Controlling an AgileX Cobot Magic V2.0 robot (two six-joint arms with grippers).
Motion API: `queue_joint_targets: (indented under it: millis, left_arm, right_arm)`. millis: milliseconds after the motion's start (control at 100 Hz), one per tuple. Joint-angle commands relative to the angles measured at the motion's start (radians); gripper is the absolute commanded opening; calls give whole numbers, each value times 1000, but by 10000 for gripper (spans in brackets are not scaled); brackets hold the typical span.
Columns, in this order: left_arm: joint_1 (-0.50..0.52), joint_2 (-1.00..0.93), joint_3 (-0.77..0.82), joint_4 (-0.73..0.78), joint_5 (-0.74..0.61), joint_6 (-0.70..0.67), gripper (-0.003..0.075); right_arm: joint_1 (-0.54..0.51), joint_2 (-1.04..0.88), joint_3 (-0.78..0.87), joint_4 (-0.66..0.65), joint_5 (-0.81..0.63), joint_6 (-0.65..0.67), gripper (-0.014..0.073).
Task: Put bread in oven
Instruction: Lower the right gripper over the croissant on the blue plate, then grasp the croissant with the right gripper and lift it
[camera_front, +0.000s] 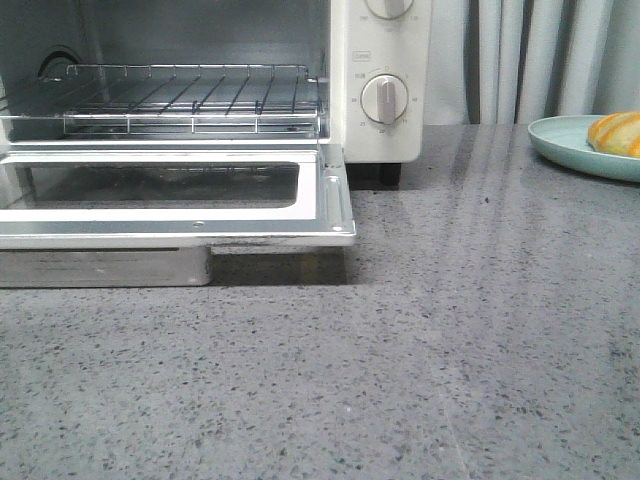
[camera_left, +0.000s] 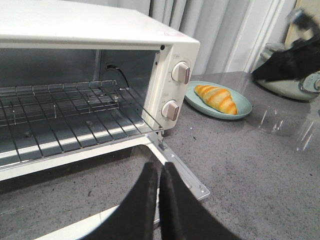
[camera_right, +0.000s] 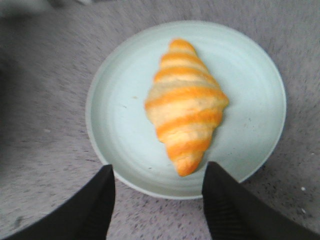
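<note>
The bread (camera_right: 185, 105), a golden crescent roll with cream stripes, lies on a light teal plate (camera_right: 115, 120). It also shows at the front view's right edge (camera_front: 617, 132) and in the left wrist view (camera_left: 216, 98). My right gripper (camera_right: 159, 169) is open and empty above the plate's near rim, its fingers wide either side of the roll's tip, not touching it. The cream-white oven (camera_front: 350, 90) stands at the left with its glass door (camera_front: 175, 195) dropped flat and an empty wire rack (camera_front: 190, 100) inside. My left gripper (camera_left: 158, 167) is shut and empty over the open door's corner.
The grey speckled counter (camera_front: 420, 350) runs from the oven to the plate (camera_front: 570, 145). Grey curtains (camera_front: 540, 55) hang behind. In the left wrist view the right arm (camera_left: 287, 60) shows dark above the plate's far side, with a pale rounded appliance behind it.
</note>
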Motion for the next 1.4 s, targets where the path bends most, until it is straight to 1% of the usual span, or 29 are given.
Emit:
queue_joint_targets:
  millis: [0,170,380,570,750,800,850,860,870,900,920,950,960,1000,1090,1190,1300,1390]
  left_arm:
    - [-3,5,-29,-20,-58,-1,-21]
    - [-3,7,-29,-19,-43,-1,-21]
    - [-3,7,-29,-19,-37,-1,-21]
    - [-3,7,-29,-19,-37,-1,-21]
    - [-3,7,-29,-19,-37,-1,-21]
    - [-3,7,-29,-19,-37,-1,-21]
    - [-3,7,-29,-19,-33,-1,-21]
    - [-3,7,-29,-19,-33,-1,-21]
    - [-3,7,-29,-19,-33,-1,-21]
    - [-3,7,-29,-19,-26,-1,-21]
    - [-3,7,-29,-19,-24,-1,-21]
    - [-3,7,-29,-19,-18,-1,-21]
    - [-3,7,-29,-19,-16,-1,-21]
    - [-3,7,-29,-19,-9,-1,-21]
    - [-3,7,-29,-19,-3,-1,-21]
    - [-3,7,-29,-19,-3,-1,-21]
    - [-3,7,-29,-19,-3,-1,-21]
    - [-3,7,-29,-15,-3,-1,-21]
  right_arm:
    - [-5,42,-45,1,-81,-3,360]
    - [-5,149,-47,1,-145,-3,360]
    - [-4,194,-47,1,-197,-3,360]
    - [4,230,-47,1,-205,-3,360]
    - [34,268,-47,1,-205,-3,351]
    - [38,276,-47,1,-203,-3,305]
    - [41,278,-47,1,-198,-3,216]
    - [41,278,-47,1,-196,-3,166]
    - [41,278,-47,1,-193,-3,166]
    - [41,278,-47,1,-188,-3,71]
    - [41,278,-47,1,-186,-3,31]
    - [41,276,-47,1,-184,-3,-66]
    - [41,276,-47,1,-184,-3,-81]
    - [41,272,-47,1,-182,-3,-63]
    - [41,245,-47,0,-188,-3,-62]
    - [50,170,-47,0,-217,-3,-62]
    - [82,40,-47,0,-296,-3,-62]
    - [146,-71,-49,0,-388,-3,-62]
